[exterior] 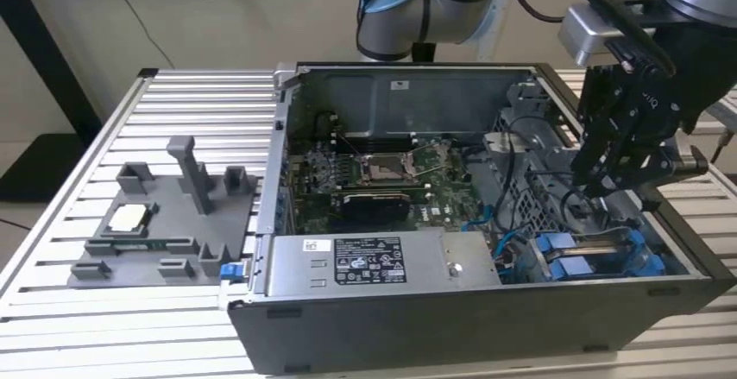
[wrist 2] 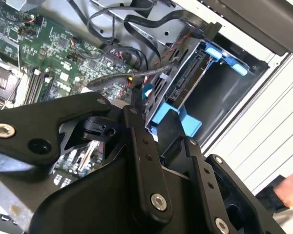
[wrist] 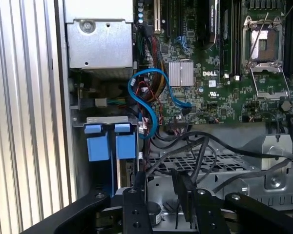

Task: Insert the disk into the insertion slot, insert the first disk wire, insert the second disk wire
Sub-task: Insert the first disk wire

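- The gripper hangs at the upper right of the exterior view, over the open computer case. Its tips are down among the cables, just above the drive bay.
- Its fingers stand partly apart in both wrist views, with nothing gripped between them.
- The disk sits edge-on in its blue carrier inside the insertion slot. In the exterior view this is the lower right corner of the case.
- A black wire runs toward the disk's connector edge; whether it is plugged in cannot be told.
- A blue cable loops over the motherboard, near the bay's two blue tabs.
- The grey power-supply box lies along the case's near side, at lower centre of the exterior view.
- A grey fixture tray rests on the slatted table at the exterior view's left, just beside the case.
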### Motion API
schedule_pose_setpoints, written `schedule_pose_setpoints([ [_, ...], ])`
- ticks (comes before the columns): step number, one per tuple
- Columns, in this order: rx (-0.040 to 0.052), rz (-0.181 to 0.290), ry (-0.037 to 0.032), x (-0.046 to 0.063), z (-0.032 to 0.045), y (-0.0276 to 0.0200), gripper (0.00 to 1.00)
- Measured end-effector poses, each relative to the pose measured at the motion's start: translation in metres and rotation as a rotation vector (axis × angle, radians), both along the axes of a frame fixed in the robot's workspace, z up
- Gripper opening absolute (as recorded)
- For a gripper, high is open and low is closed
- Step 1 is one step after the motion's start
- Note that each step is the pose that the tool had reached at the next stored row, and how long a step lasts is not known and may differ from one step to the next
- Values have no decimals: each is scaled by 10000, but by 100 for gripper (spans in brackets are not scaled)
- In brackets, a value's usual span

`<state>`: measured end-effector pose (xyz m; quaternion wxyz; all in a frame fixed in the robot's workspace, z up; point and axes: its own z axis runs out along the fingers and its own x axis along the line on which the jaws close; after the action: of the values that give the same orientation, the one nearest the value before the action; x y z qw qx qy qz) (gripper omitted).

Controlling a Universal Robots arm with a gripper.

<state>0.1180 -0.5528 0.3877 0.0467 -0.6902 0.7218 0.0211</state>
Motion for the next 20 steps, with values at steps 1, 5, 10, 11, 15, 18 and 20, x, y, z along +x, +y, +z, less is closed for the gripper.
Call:
schedule_pose_setpoints([
  [1,-3,0,0,0,10,0,40],
  [5,-1,-3,-56,-7,10,8,40],
  [10,1,-1,-224,-36,-27,32,40],
  [11,2,-1,-238,-43,-30,35,40],
  [15,20,25,-314,-65,-48,42,40],
  [18,34,86,-397,-72,-60,45,38],
  [20,56,119,-449,-75,-64,45,31],
])
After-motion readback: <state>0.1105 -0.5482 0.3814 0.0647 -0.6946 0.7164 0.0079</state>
